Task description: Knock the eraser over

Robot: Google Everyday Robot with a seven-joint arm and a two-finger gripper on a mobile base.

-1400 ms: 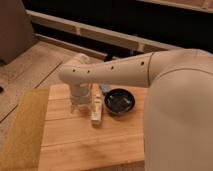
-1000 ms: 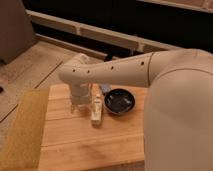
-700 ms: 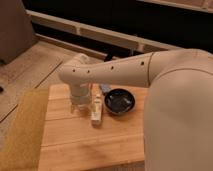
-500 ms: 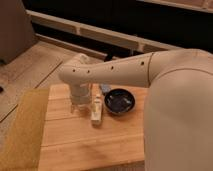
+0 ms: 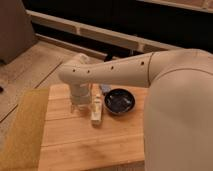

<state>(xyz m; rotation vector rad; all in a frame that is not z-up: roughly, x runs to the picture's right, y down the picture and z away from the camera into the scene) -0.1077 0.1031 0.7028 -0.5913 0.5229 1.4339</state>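
A white robot arm (image 5: 115, 72) reaches across a pale wooden table (image 5: 90, 145), with its wrist turned down and the gripper (image 5: 80, 104) well above the boards. Whether the gripper is spread or closed cannot be made out. Just beside it, on the side toward the bowl, lies a long cream-white oblong object (image 5: 96, 111), and past that sits a round black bowl (image 5: 120, 101). The eraser (image 5: 104, 89) appears to be the small dark block just beyond the gripper, tucked under the arm near the bowl's far rim and apart from the gripper. Its far end is hidden by the arm, so whether it stands or lies flat cannot be told. As a judgement, the approach looks unfinished and the knock itself is not confirmed. What seems left is a move down and a short sideways push into the block. It looks small, dark and rectangular, far smaller than the bowl.
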